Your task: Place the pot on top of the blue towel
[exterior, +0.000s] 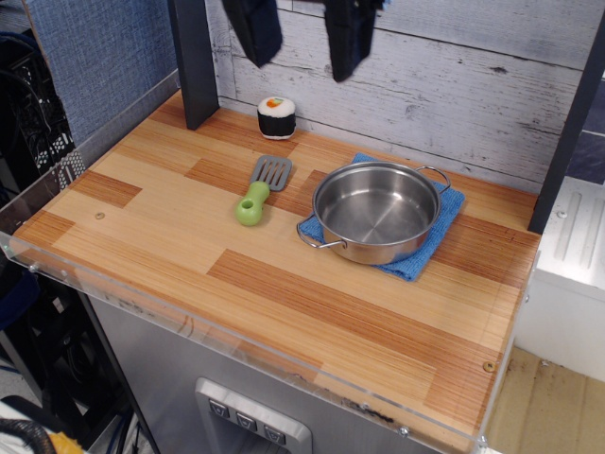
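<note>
The shiny steel pot (376, 212) sits upright on the blue towel (448, 210) at the right middle of the wooden counter. The towel's edges show at the pot's right, front and left sides. My gripper (302, 47) hangs open and empty high at the top of the view, above and behind the pot, well clear of it. Its two dark fingers (257, 28) are spread wide apart; the rest of the arm is out of view.
A grey spatula with a green handle (258, 192) lies left of the pot. A sushi roll toy (276, 117) stands at the back by the dark post (195, 61). A clear plastic rim (236, 326) runs along the counter's front edge.
</note>
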{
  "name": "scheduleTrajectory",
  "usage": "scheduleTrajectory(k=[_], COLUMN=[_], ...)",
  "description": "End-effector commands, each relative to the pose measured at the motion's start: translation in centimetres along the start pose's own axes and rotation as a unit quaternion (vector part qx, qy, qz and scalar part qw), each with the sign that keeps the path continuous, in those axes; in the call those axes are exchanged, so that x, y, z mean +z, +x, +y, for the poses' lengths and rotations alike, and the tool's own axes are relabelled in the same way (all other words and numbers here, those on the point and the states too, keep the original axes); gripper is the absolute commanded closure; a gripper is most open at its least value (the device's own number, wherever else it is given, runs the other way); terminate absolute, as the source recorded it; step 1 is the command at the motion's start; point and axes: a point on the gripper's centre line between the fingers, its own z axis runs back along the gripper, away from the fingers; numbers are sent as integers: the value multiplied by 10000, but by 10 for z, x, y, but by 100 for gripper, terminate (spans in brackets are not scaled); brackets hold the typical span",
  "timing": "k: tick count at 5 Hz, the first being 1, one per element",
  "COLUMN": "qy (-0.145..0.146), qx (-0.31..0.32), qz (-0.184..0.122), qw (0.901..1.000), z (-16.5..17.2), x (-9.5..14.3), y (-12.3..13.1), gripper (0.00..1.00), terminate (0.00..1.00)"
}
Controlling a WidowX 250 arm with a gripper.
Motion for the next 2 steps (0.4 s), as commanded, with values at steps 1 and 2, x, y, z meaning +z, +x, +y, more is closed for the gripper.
scheduleTrajectory(k=[1,2], qy=[63,63], qx=[-147,-147], qz=[-139,-139], qw=[9998,9998], z=[-2,-2], x=[8,8], y=[-11,-11], gripper=[0,0], terminate=[0,100])
